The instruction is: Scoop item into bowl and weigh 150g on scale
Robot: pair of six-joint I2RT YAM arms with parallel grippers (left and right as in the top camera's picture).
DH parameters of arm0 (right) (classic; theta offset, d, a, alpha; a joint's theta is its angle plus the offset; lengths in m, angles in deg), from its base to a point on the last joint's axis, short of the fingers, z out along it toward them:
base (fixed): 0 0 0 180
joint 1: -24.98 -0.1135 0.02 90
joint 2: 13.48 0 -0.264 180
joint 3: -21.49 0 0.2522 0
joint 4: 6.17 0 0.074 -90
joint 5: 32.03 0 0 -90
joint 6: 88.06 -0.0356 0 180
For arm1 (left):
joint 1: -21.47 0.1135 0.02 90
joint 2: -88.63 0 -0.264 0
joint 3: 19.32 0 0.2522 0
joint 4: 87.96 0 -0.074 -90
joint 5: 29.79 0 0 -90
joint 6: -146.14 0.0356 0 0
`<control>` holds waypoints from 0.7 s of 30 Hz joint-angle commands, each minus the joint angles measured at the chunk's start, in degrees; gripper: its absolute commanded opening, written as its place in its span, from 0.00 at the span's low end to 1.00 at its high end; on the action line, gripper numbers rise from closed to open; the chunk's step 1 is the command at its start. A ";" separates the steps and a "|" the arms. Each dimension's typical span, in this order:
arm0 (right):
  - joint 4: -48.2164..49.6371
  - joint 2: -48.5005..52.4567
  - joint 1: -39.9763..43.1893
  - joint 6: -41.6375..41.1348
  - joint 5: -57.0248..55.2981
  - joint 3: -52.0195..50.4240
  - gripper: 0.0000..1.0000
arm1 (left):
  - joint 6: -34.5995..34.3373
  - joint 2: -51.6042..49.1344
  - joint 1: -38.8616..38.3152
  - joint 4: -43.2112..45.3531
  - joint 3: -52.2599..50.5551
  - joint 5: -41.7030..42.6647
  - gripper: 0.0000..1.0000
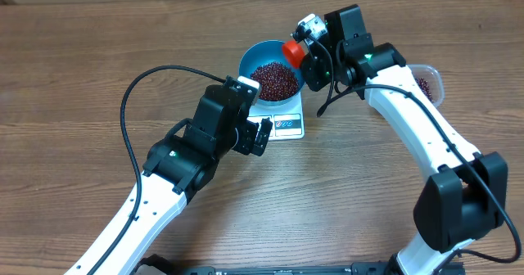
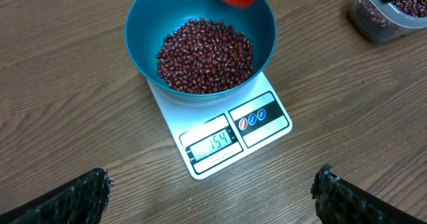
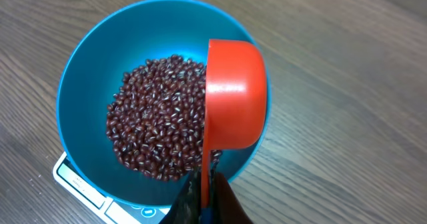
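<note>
Overhead, the blue bowl (image 1: pixel 248 63) sits on the 12 o'clock end of the white scale (image 1: pixel 288 126), near the middle of the wooden table (image 1: pixel 74 78). The scale's display and buttons lie clear of the bowl at the 6 o'clock end. A heap of dark red-brown beans (image 1: pixel 274 79) fills the bottom of the bowl, and none can be seen spilled on the wood around it. The right gripper (image 3: pixel 203 201) is clamped tight on the handle of an orange scoop (image 3: pixel 233 97). It holds the scoop above the bowl's rim at about 2 o'clock, apart from the heap. From the right wrist camera only the smooth outer side of the scoop's cup shows, so what is in it cannot be told. The left gripper (image 2: pixel 210 203) hangs at about 7 o'clock from the scale, just beside it, with its dark fingers (image 2: pixel 80 197) spread wide and nothing between them. In its wrist view the display reads 154. A clear plastic tub (image 1: pixel 429 82) with more beans stands well apart at 3 o'clock from the bowl, partly behind the right arm.
</note>
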 commanded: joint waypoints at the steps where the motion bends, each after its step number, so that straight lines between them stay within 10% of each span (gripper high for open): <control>1: 0.39 0.37 -0.33 0.44 2.47 1.36 0.04 | 0.68 -0.24 0.00 0.17 -0.07 0.68 1.00; 21: 2.69 6.97 -2.01 0.44 6.12 0.57 0.04 | 0.68 -0.24 0.00 0.17 -0.07 0.68 0.99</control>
